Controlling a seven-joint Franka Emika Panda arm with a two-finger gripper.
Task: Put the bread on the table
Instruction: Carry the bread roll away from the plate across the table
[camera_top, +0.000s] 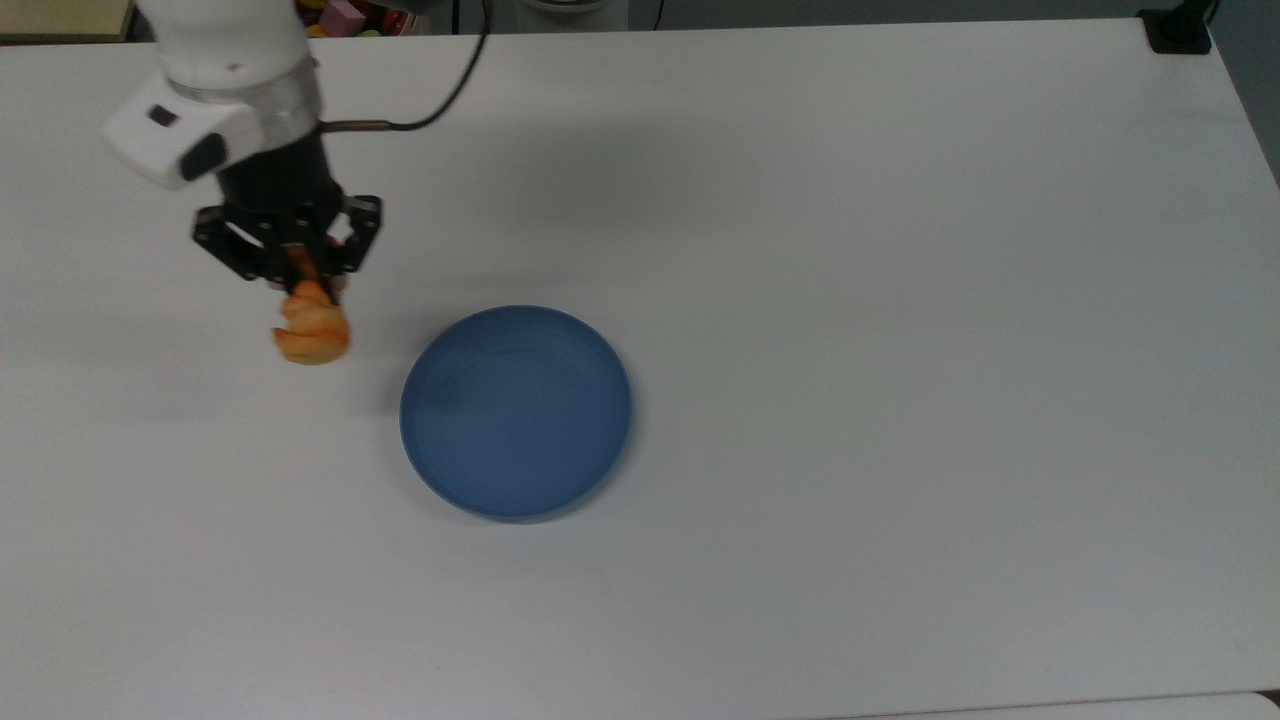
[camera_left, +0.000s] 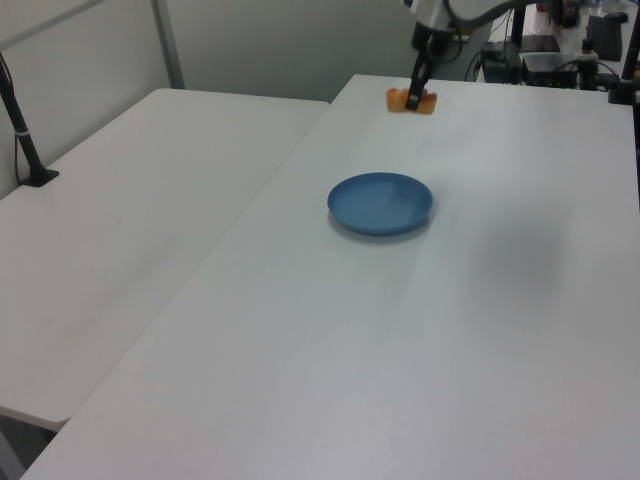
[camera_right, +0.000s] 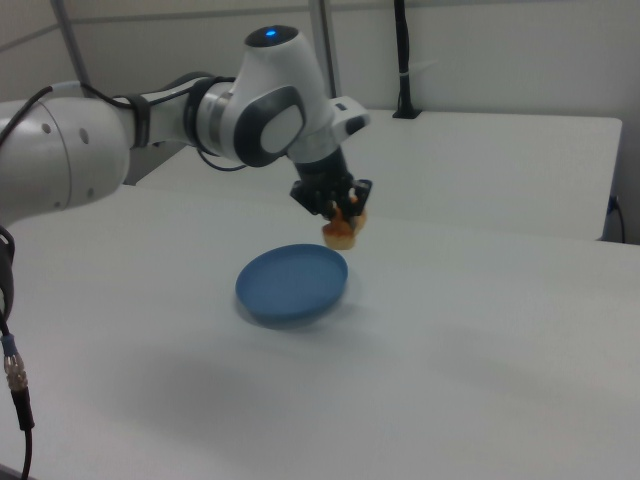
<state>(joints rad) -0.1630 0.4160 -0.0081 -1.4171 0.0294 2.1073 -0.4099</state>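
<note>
The golden-orange bread (camera_top: 311, 331) hangs in the air above the white table (camera_top: 900, 300), off to the top view's left of the blue plate (camera_top: 515, 411). My gripper (camera_top: 303, 277) is shut on the bread's middle. In the left view the bread (camera_left: 411, 100) hangs beyond the plate (camera_left: 380, 203), held by my gripper (camera_left: 414, 92). In the right view the bread (camera_right: 342, 228) dangles from my gripper (camera_right: 338, 209) just past the plate's (camera_right: 292, 283) far rim. The plate holds nothing.
A second white table (camera_left: 120, 220) adjoins on the left view's left, with a black post (camera_left: 22, 130) clamped to it. A black mount (camera_top: 1178, 30) sits at the table's far right corner in the top view. Colourful items (camera_top: 345, 14) lie past the far edge.
</note>
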